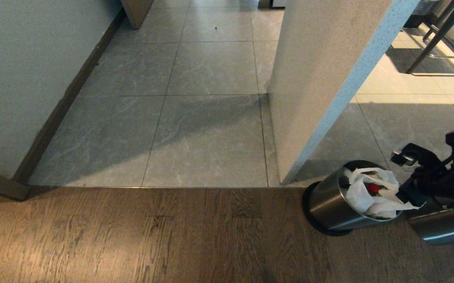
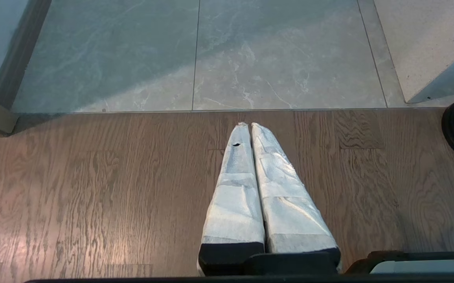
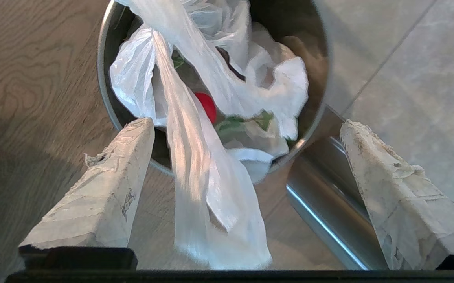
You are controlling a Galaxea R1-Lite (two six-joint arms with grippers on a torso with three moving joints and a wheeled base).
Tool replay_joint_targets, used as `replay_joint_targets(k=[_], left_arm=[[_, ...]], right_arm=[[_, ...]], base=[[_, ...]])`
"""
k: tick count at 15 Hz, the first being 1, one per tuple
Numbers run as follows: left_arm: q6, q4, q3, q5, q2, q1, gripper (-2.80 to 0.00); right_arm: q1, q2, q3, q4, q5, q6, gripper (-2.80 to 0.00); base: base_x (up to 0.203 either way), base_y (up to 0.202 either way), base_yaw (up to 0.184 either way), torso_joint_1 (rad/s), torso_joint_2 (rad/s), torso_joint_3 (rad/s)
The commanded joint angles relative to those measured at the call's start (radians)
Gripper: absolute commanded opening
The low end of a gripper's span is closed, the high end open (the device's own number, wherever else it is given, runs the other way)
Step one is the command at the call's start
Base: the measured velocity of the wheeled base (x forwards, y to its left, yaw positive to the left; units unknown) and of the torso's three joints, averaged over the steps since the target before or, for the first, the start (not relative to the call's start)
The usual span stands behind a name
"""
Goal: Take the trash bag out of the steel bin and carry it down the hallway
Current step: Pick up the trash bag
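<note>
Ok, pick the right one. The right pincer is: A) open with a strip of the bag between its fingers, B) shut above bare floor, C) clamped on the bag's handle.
A: the right pincer stands open, a strip of the trash bag hanging between its fingers.

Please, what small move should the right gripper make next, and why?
Probably close the right gripper on the white handle strip of the trash bag. Its fingers stand wide open with that strip hanging between them over the rim of the steel bin, and nothing is gripped yet.
</note>
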Motion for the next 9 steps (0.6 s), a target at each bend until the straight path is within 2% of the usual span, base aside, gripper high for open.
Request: replay_joint_targets(k=[1, 6, 9], left_arm=[[0.000, -0.001, 0.001, 0.000, -0.002, 0.000, -2.80], [0.000, -0.001, 0.000, 0.000, -0.002, 0.000, -2.80], [0.000, -0.001, 0.002, 0.000, -0.002, 0.000, -2.80]], right_arm=[[0.006, 0.057, -0.022, -0.003, 0.001, -0.004, 0.00], [0.047, 0.096, -0.072, -0.066, 0.012, 0.019, 0.00], [0.066, 0.113, -0.088, -0.112, 0.013, 0.096, 0.00]], base=[[0.000, 0.000, 0.000, 0.000, 0.00, 0.000], [0.000, 0.000, 0.000, 0.000, 0.00, 0.000], [0.000, 0.000, 0.000, 0.000, 0.00, 0.000]])
